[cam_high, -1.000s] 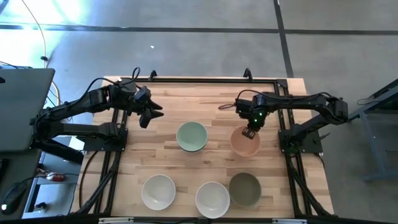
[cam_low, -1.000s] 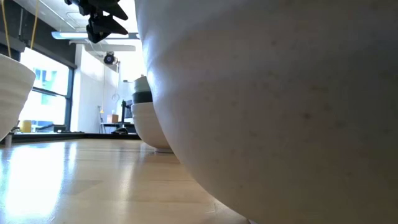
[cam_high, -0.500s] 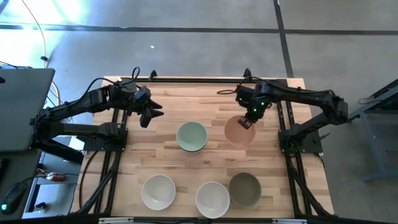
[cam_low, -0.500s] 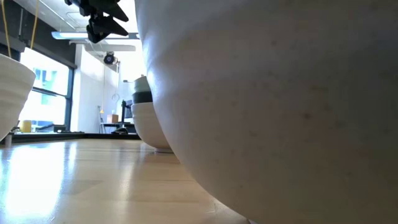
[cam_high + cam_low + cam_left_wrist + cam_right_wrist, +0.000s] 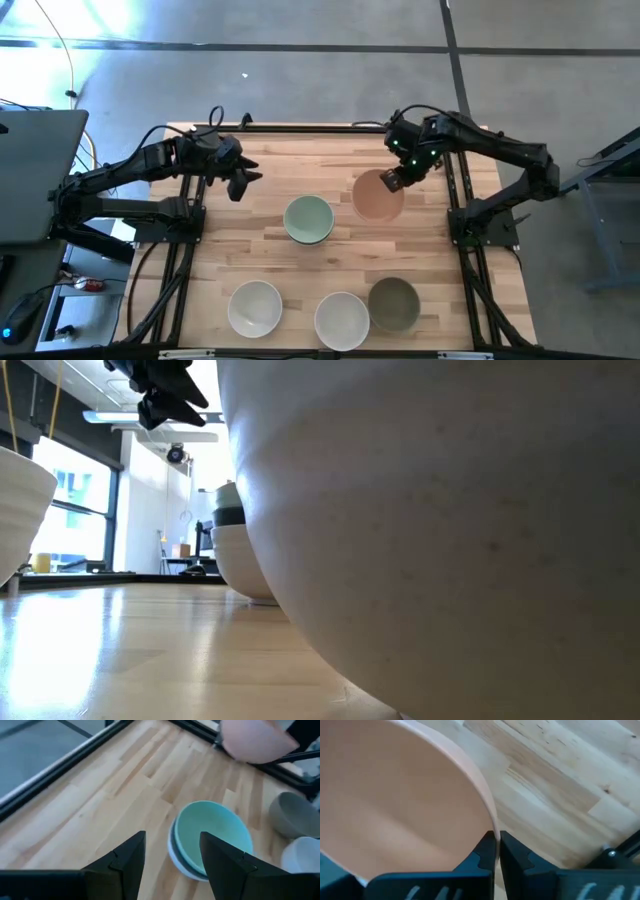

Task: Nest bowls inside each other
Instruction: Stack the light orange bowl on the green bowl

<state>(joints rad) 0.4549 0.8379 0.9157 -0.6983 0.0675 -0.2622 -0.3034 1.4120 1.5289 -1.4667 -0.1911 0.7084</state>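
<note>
From above, the right gripper (image 5: 393,182) is pinching the peach bowl (image 5: 377,196) by its rim right of the table's middle, carrying it. The left gripper (image 5: 240,180), fingers spread and empty, is waiting far left. The right wrist view is showing fingers (image 5: 487,851) clamping that rim. Next, I judge, it needs lowering squarely into the mint bowl (image 5: 308,219) mid-table.

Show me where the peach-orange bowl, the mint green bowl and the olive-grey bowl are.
Peach-orange bowl (image 5: 375,197), high view, on its inner surface.
Pale mint green bowl (image 5: 308,219), high view, at the centre of its inside.
Olive-grey bowl (image 5: 393,303), high view, at the centre of its inside.
</note>
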